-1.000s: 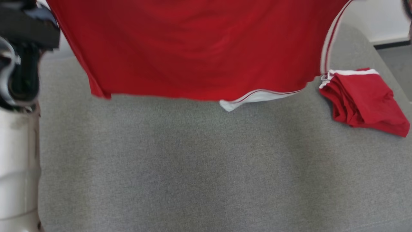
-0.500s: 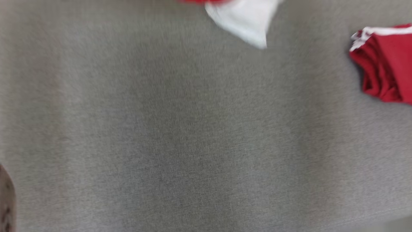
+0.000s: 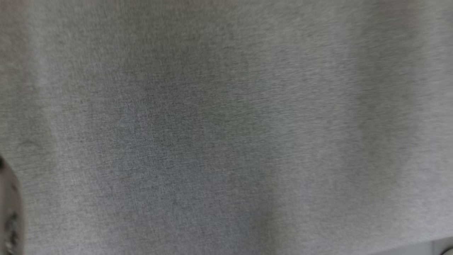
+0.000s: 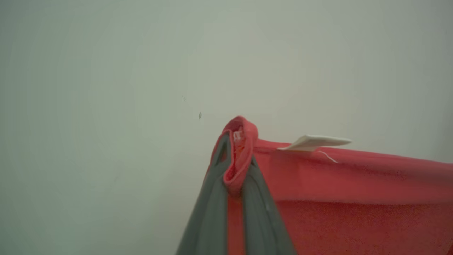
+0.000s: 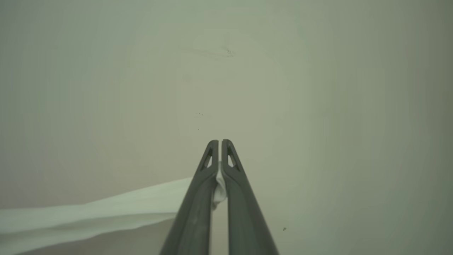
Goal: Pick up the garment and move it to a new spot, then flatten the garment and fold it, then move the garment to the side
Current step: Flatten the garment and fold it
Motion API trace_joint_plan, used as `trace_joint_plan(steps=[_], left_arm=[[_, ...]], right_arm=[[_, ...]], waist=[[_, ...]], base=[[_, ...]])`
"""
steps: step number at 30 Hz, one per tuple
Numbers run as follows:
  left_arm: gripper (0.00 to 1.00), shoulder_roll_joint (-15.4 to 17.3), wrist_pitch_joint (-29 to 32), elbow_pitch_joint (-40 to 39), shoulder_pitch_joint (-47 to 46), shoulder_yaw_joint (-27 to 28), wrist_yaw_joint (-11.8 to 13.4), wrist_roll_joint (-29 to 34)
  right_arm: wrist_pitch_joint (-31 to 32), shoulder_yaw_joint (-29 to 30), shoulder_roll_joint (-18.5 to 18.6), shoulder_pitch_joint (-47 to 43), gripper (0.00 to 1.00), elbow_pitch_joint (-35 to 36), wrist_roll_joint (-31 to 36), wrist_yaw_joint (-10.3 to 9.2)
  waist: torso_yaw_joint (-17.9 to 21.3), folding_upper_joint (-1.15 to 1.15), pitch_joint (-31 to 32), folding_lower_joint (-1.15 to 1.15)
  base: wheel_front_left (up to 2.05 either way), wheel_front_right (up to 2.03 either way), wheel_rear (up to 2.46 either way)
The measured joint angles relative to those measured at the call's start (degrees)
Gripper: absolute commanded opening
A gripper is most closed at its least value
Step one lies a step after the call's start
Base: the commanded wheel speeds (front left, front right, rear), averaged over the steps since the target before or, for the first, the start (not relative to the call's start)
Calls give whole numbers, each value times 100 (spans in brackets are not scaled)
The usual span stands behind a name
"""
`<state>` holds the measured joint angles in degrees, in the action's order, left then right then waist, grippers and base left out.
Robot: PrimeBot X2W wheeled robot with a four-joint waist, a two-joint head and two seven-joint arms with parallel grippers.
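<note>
In the left wrist view my left gripper is shut on a bunched red hem of the garment, whose red cloth stretches off to the right with a small white tag standing up from its edge. In the right wrist view my right gripper is shut on a white edge of the garment, which trails away to the lower left. Both grippers point at a plain pale wall.
The head view looks down on a blurred grey fabric surface. A brownish rounded part sits at that view's lower left edge. A sliver of paler floor shows at the lower right corner.
The head camera has swung downward: the hanging red garment and the folded red garment at the right have slid up and out of the picture, leaving grey fabric.
</note>
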<state>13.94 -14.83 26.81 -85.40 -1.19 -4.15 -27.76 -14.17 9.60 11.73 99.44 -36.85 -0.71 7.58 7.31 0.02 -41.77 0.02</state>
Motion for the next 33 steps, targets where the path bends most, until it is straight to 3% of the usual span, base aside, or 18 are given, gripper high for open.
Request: trace_joint_plan(steps=[7,10,13,20,24,26,33], left_arm=[[0,-210,-14,-148,1104,51,-255,-32],[0,-271,-24,-218,1677,-85,-296,-65],[0,-341,-23,-276,2353,-276,-331,-143],[0,-339,-30,-368,3973,-660,-335,-671],[0,-415,-31,-399,4912,-608,-335,-805],[0,-524,-30,-372,5478,-479,-336,-923],[0,-678,-29,-410,6392,-279,-337,-943]], right_arm=[[16,-1063,368,-1151,0,367,-636,0],[369,-1401,593,-1859,0,682,-1079,0],[936,-1568,813,-2700,0,1106,-1491,-1],[3169,-1492,1176,-4971,0,2551,-1996,-1],[4213,-1087,1088,-6327,0,3470,-1925,-1],[4660,-795,762,-7217,0,3969,-1820,-1],[5227,-501,370,-8585,0,4263,-1484,0]], waist=[[-176,0,-269,-1],[-224,-1,-167,-2],[-271,-1,26,-2],[-337,-3,768,-4],[-337,-3,1278,-4],[-329,-3,1658,-5],[-300,-4,2365,-5]], base=[[0,0,0],[0,0,0],[0,0,0],[0,0,0],[0,0,0],[0,0,0],[0,0,0]])
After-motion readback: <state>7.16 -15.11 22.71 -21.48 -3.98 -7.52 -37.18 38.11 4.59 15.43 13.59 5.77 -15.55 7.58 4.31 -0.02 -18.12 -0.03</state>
